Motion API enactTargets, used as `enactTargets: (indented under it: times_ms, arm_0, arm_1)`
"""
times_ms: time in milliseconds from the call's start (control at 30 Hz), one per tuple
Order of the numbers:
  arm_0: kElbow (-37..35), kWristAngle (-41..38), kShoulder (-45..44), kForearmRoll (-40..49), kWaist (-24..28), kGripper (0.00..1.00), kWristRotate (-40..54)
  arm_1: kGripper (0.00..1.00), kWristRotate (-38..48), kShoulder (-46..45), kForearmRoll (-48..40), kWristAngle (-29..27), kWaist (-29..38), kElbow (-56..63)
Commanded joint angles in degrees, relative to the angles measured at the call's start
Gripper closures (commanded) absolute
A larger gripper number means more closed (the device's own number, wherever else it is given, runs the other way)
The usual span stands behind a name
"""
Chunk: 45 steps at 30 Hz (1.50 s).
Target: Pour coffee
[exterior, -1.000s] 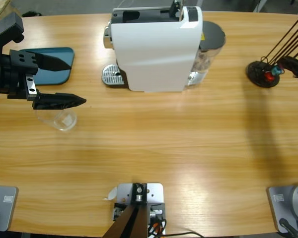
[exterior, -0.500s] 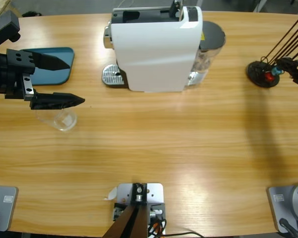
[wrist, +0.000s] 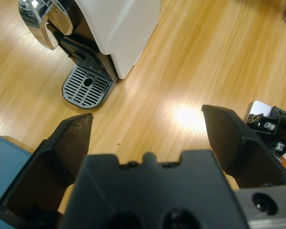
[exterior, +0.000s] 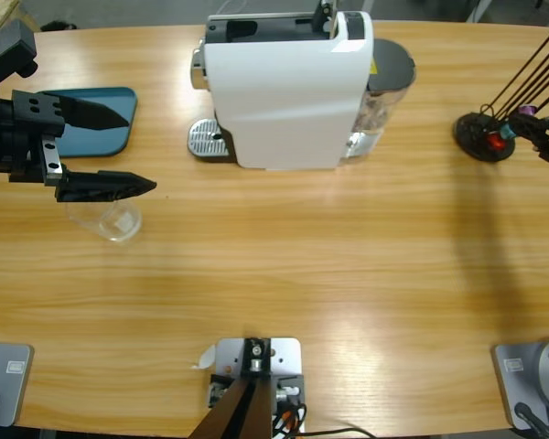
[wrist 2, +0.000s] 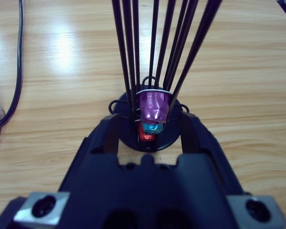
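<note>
No coffee is in view. A clear glass tumbler [exterior: 115, 220] stands on the table at the left, just under the lower jaw of my left gripper [exterior: 142, 153], which is wide open and holds nothing. The left wrist view looks past the open left gripper [wrist: 148, 113] at the white coffee machine [wrist: 119, 28] and its metal drip tray [wrist: 87, 87]. At the far right, my right gripper [exterior: 542, 128] is at the black capsule rack [exterior: 482, 137]. In the right wrist view, the right gripper [wrist 2: 151, 120] stands open on either side of a purple capsule [wrist 2: 154, 106] hanging in the rack's wires.
The white coffee machine [exterior: 288, 87] stands at the back middle, its drip tray [exterior: 206, 139] to its left. A teal tray [exterior: 105, 128] lies under the left gripper's upper jaw. Red and blue capsules [wrist 2: 149, 131] sit at the rack's base. A black cable [wrist 2: 16, 71] crosses the wood.
The left arm drew back slightly to the left and then held still. The right gripper shifted a little at the rack, and a purple capsule now shows at its tips.
</note>
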Motion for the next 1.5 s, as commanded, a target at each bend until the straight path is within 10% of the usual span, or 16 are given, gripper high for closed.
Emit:
enactTargets:
  times_ms: [33, 967, 1500]
  arm_0:
    - [1.92, 0.46, -0.16, -0.76, -0.78, 0.009, -0.44]
    - [1.98, 0.55, 0.01, -0.76, -0.78, 0.009, -0.35]
    - [2.86, 0.55, -0.6, -0.76, -0.78, 0.009, -0.44]
  arm_1:
    - [0.624, -0.57, 1.8, -0.11, 0.19, 0.43, 1.05]
    - [0.946, -0.74, 2.73, -0.9, -1.43, 0.43, 0.72]
    - [0.951, -0.74, 0.29, 3.53, -1.66, 0.5, -1.75]
